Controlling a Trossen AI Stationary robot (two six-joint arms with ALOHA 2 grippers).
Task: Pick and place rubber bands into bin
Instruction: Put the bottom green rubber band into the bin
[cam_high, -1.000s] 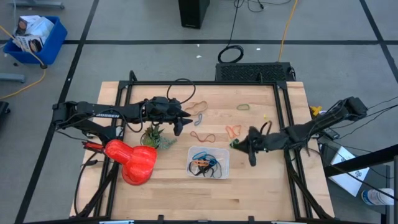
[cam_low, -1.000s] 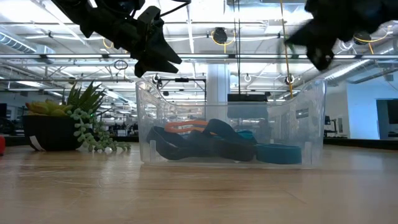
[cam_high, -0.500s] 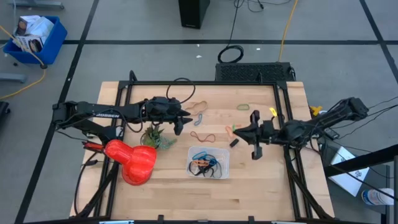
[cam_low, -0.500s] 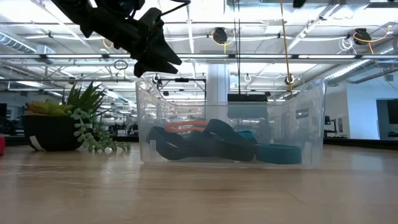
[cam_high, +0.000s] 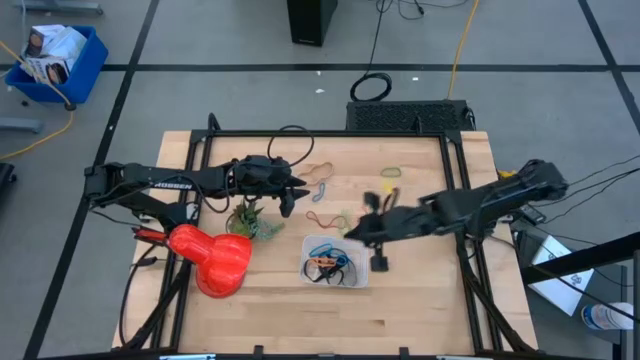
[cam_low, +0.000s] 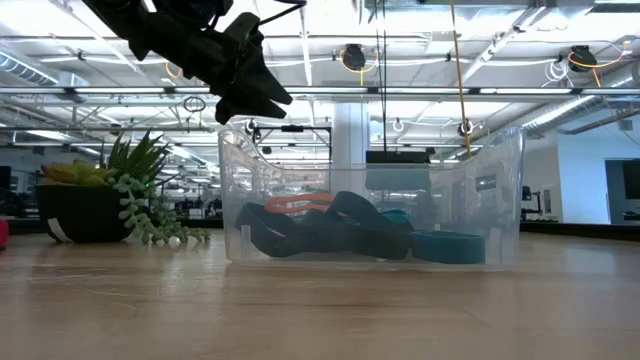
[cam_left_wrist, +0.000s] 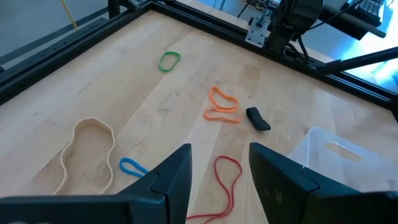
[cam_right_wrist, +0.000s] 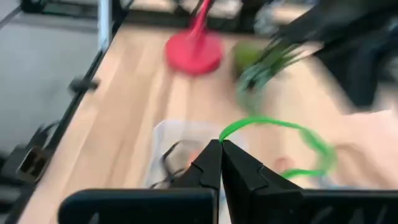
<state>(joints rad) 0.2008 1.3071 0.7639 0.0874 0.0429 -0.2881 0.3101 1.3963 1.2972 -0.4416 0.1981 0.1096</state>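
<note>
Left gripper (cam_high: 290, 193) fingers apart, empty, hovering above loose rubber bands (cam_left_wrist: 222, 104) at the table's 12 o'clock. Right gripper (cam_right_wrist: 221, 151) pinched on a green band (cam_right_wrist: 291, 134), now swung leftward beside the bin (cam_high: 336, 260) at centre. Potted plant (cam_high: 250, 220) at 9 o'clock.

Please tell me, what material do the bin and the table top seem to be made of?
The bin: probably clear, glossy plastic; the bands inside and the room behind show through its walls. The table top: pale wood, seemingly matte; grain lines and plank seams are visible.
</note>
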